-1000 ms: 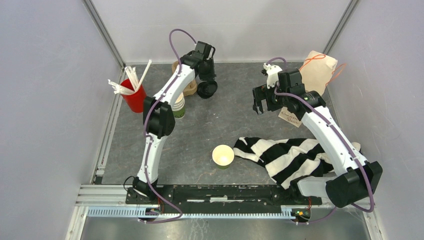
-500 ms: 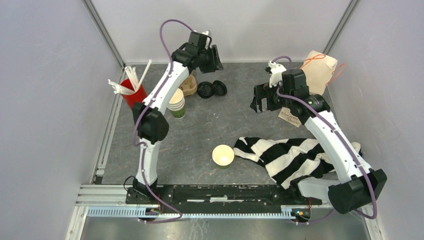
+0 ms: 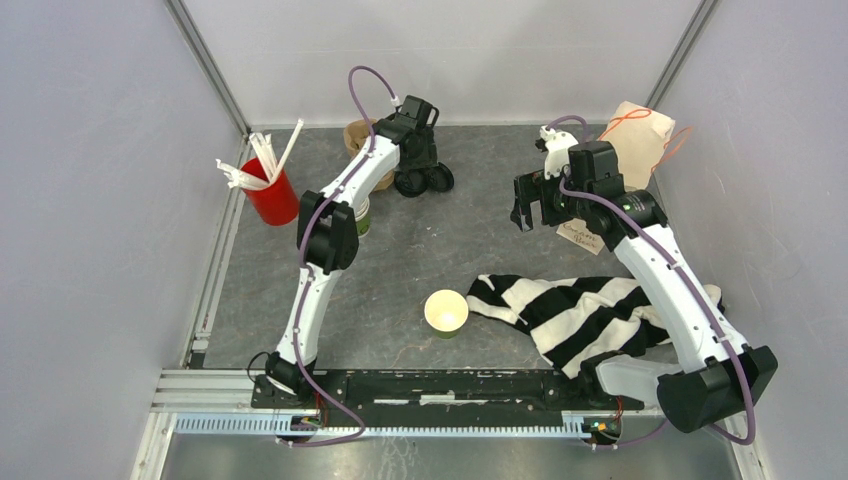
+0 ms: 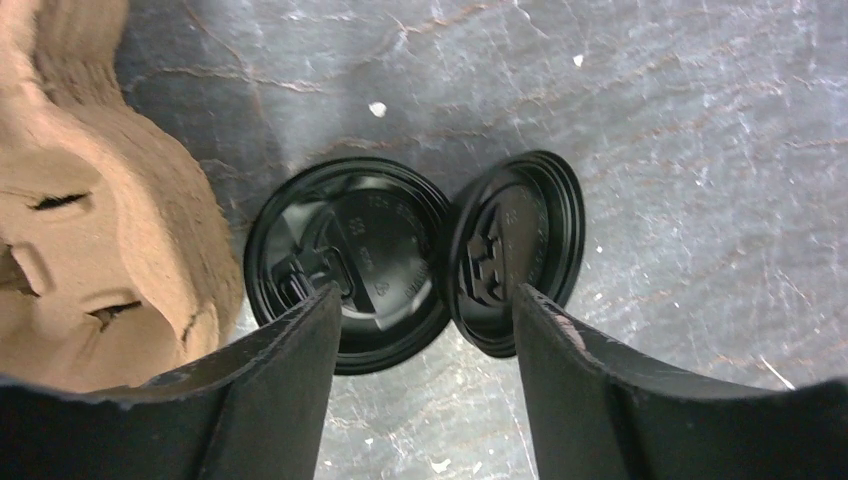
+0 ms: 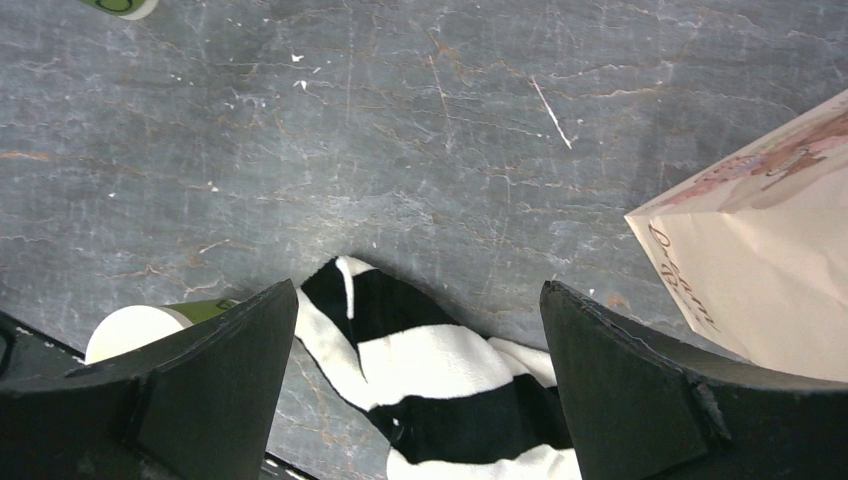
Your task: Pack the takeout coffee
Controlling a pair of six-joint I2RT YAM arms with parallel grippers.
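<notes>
Nearest the arm bases, the near green cup (image 3: 446, 313) stands upright and uncovered on the grey worktop (image 3: 400, 260), its cream inside showing. The striped cloth (image 3: 570, 312) lies crumpled just to its right. Farther in, the right pincer (image 3: 530, 207) hangs above bare worktop with its jaws spread wide and nothing between them. The second green cup (image 3: 362, 215) stands at mid-left, partly hidden behind the left arm. The red cup (image 3: 272, 198) of white straws stands near the left wall. At the far side, the left pincer (image 4: 425, 295) hangs over the black lid (image 4: 360, 240) and the second black lid (image 4: 520, 230), jaws apart and gripping neither. The lids lie side by side with their edges touching, just beside the pulp carrier (image 4: 90, 230). The paper bag (image 3: 640, 140) sits in the far right corner.
</notes>
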